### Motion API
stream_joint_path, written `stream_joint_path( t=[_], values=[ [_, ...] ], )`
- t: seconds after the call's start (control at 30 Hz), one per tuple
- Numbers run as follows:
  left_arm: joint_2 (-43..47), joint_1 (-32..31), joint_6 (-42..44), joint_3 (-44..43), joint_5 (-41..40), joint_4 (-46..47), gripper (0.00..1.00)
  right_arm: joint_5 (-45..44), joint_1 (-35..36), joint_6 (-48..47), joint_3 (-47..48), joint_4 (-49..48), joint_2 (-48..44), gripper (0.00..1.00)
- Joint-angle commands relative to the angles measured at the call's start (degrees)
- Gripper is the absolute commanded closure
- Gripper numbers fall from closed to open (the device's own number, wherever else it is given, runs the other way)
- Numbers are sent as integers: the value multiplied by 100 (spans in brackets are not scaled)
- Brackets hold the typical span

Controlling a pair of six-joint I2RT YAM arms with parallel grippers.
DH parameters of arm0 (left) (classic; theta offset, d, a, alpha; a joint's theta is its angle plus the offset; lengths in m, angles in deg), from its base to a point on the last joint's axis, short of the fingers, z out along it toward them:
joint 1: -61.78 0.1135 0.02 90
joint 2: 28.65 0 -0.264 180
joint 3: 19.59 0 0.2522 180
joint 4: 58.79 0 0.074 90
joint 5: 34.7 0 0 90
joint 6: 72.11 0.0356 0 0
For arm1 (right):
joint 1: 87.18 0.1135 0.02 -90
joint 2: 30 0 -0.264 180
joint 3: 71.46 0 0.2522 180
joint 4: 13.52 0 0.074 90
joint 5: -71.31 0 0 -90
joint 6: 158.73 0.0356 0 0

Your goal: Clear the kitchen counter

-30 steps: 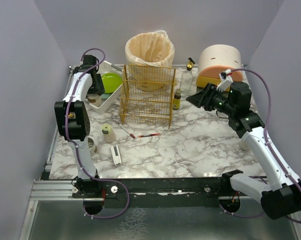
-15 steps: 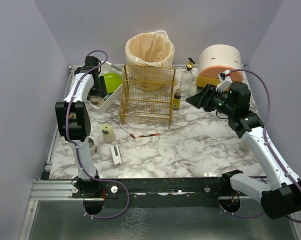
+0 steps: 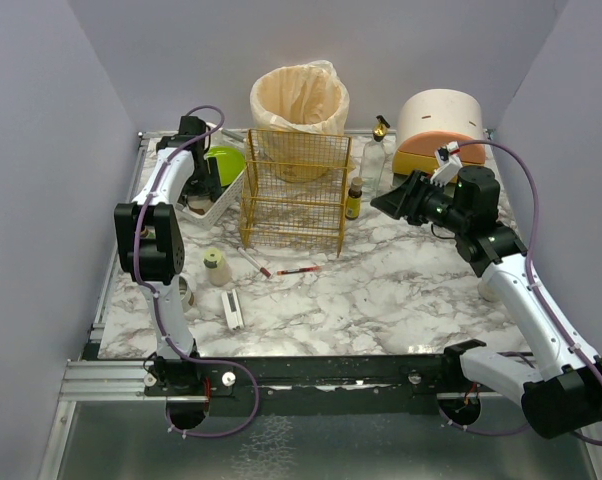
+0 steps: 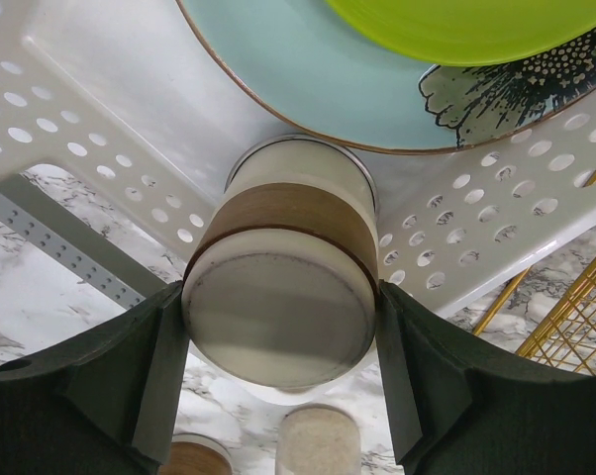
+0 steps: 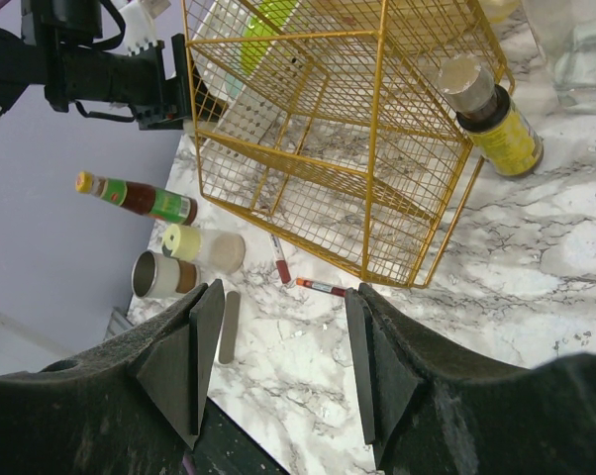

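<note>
Jar clamped in left gripper, long axis pointing at dish tray just ahead; right gripper part open, empty, across worktop from tray

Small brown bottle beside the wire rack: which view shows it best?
Right wrist: the bottle is close, and its cap and yellow label are clear. Top external shows it small and far away; left wrist does not show it.

Marble-patterned counter, perforated plastic tray, matt wood-banded jar
</note>
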Motion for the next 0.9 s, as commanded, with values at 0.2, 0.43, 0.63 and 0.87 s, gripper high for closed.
stream_joint_path(
  t=[0.2, 0.43, 0.63, 0.87],
  values=[
    [77, -48, 50, 82, 27, -188, 56, 123, 28, -82, -57, -22, 21, 41],
    [215, -46, 49, -90, -95, -194, 27, 151, 31, -102, -33, -32, 66, 40],
    [278, -47, 41, -258, -132, -247, 14, 152, 27, -97, -61, -48, 62, 40],
    [408, -46, -7, -513, -165, -316, 9, 124, 31, -122, -61, -22, 34, 40]
  ],
)
